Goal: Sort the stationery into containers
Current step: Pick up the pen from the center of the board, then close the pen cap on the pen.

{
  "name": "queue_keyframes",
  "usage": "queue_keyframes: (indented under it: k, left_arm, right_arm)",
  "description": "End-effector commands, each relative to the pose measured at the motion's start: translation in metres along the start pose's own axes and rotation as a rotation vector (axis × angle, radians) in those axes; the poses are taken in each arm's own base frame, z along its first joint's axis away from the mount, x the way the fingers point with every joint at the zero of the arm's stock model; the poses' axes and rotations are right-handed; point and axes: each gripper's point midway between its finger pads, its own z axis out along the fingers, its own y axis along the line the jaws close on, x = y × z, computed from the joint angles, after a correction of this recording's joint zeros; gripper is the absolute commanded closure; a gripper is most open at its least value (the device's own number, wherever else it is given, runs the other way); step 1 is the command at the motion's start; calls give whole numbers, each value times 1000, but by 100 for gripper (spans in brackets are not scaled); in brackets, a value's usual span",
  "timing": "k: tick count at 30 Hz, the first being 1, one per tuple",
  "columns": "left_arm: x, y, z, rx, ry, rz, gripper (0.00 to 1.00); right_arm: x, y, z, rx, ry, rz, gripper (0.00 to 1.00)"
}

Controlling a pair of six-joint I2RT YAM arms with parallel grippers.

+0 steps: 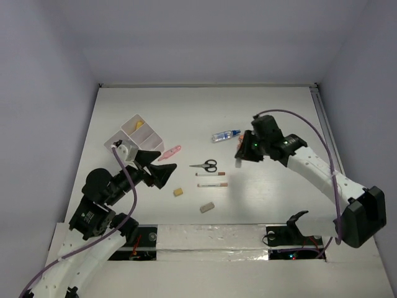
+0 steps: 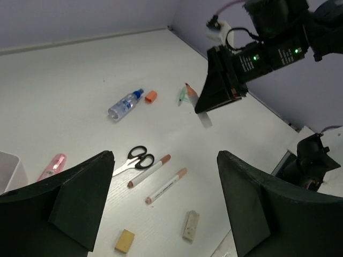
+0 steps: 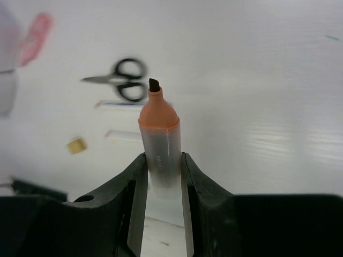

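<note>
Tray [image 1: 133, 138] far left; my left claw [image 1: 162, 169] near it, jaws apart, empty. Scissors [image 1: 205, 166] loose mid-table. My right claw [image 3: 161, 160] pinches orange-tipped marker [image 3: 159, 128] aloft, right of centre. Risks: round barrel pivots, slips; carry to tray clips left claw.

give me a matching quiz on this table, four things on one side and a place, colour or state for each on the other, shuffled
Things:
1. scissors
2. orange-tipped marker
3. small bottle
4. pink marker

Descriptions:
a. blue cap
b. lies beside the white tray
c. black handles
d. clamped in the right pincer

Pairs: 1-c, 2-d, 3-a, 4-b
</note>
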Motion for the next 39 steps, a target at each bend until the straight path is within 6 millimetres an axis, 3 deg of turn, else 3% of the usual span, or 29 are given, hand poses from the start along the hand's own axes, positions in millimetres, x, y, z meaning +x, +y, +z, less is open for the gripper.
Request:
queue_keyframes:
  k: [1, 3, 6, 9, 12, 17, 23, 33, 39]
  left_arm:
    - [2, -6, 12, 46, 17, -21, 25]
    - [8, -2, 18, 31, 42, -38, 26]
    - [12, 7, 27, -18, 62, -90, 26]
    - [16, 9, 33, -28, 77, -127, 26]
    - [26, 20, 42, -75, 110, -155, 28]
    - [48, 31, 59, -115, 194, -192, 32]
    - [58, 44, 71, -169, 228, -206, 42]
    - [52, 47, 83, -171, 191, -228, 45]
    - [55, 51, 91, -187, 206, -226, 53]
  right_arm:
    - [-23, 90, -3, -219, -111, -88, 86]
    - [-33, 133, 3, -337, -174, -122, 86]
    - [-28, 194, 3, -513, -223, -173, 86]
    - [-36, 224, 2, -629, -265, -182, 86]
    - [-42, 240, 0, -694, -290, -182, 86]
    - [-45, 255, -13, -793, -310, -172, 86]
    - [-38, 268, -22, -874, -280, -138, 87]
    - [-15, 275, -22, -954, -183, -139, 87]
    - [-3, 277, -17, -988, -125, -140, 88]
